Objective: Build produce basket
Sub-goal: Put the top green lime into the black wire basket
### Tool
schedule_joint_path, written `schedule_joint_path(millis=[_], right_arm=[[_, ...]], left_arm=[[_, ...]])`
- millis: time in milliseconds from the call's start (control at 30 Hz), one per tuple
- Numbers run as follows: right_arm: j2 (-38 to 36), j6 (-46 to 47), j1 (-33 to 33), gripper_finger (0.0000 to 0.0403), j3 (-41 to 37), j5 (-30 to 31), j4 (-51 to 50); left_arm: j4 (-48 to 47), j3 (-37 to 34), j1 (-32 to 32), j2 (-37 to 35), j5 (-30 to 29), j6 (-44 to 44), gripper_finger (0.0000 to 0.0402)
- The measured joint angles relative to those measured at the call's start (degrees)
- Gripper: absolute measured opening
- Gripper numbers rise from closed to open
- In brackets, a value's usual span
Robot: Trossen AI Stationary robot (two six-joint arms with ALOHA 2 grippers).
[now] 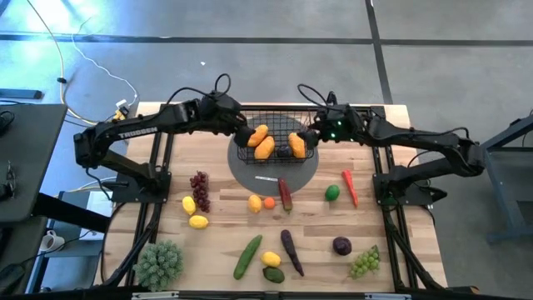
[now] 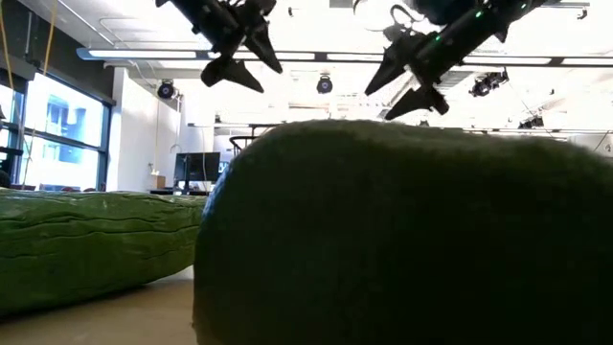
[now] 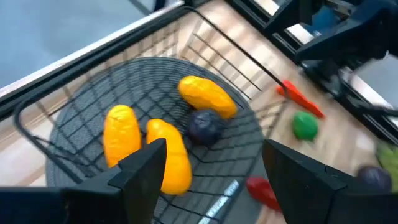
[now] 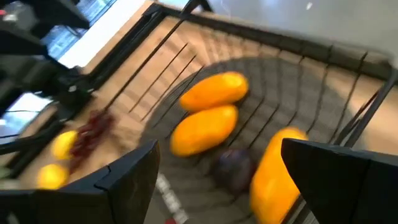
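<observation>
while both arms reach inward, the left gripper [image 1: 244, 133] and right gripper [image 1: 312, 137] hang released, empty, above the basket [image 1: 275, 117].

Grey round disc [image 1: 275, 177] on wooden table [image 1: 400, 242]

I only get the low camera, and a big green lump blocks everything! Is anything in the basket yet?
Observer: Yes. The basket holds three orange-yellow fruits and one dark plum.
Operator: Where are the two claws I see up high?
Observer: Both hover over the basket, the left claw at its left side and the right claw at its right side. Both are open and empty.
Operator: What's left on the table?
Observer: Lots, including a red chili, a lime, green grapes and a cucumber.
</observation>
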Motion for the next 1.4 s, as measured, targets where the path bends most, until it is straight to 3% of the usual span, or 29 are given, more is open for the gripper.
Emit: schedule_joint_path(millis=[367, 867, 1167, 1400], right_arm=[[-7.7, 28.42, 12.65, 0.0317, 0.0, 2.71, -12.42], [-7.55, 64.2, 26.72, 0.0317, 0.02, 8.43, -35.77], [-6.38, 70.93, 28.86, 0.0317, -0.13, 9.25, -43.69], [0.46, 71.69, 29.06, 0.0317, -0.13, 7.68, -43.23]], left_arm=[[-4.25, 0.0, -0.33, -2.54, 1.2, 2.48, 0.0257], [-7.09, 0.0, -2.67, -2.5, 1.2, 3.35, 0.0257], [-7.07, 0.0, -4.07, -2.45, 0.29, 3.22, 0.0257], [-7.05, 0.0, -3.93, -2.43, 0.08, 2.46, 0.0257]])
